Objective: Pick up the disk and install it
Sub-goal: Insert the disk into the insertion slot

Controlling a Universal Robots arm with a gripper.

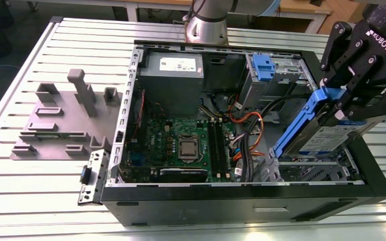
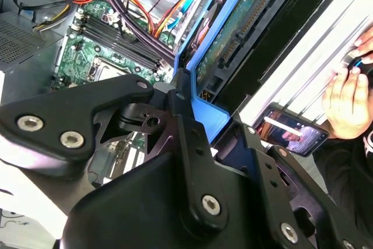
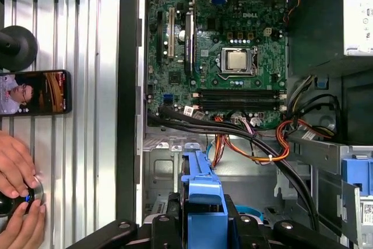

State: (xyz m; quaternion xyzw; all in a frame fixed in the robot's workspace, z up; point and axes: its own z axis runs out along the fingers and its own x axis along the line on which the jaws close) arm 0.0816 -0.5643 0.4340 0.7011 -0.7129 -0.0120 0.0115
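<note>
Gripper (image 1: 351, 107) is clamped on the disk (image 1: 323, 141), jaws closed onto the blue carrier rail at its upper end; in the second wrist view the black fingers (image 2: 185, 122) press the blue rail from both sides, w/ the disk's green circuit side (image 2: 245, 21) facing the camera. Disk hangs tilted, label side out in the exterior view, lower end down by the drive cage (image 1: 313, 169) inside the open PC case (image 1: 247, 197), on the exterior view's right. Can't tell if it touches the cage. In the first wrist view the blue rail (image 3: 202, 199) sits just over that bay, mobo (image 3: 233, 45) & orange cables (image 3: 274, 144) beyond. Grey PSU box (image 1: 173, 75) sits at the case's far end, small blue latch (image 1: 263, 68) beside it. Grey fixture (image 1: 59, 120) lies on the slatted table (image 1: 38, 191), exterior view's left. A person's hands (image 3: 17, 190) & a phone (image 3: 35, 91) rest on the table beside the case.
</note>
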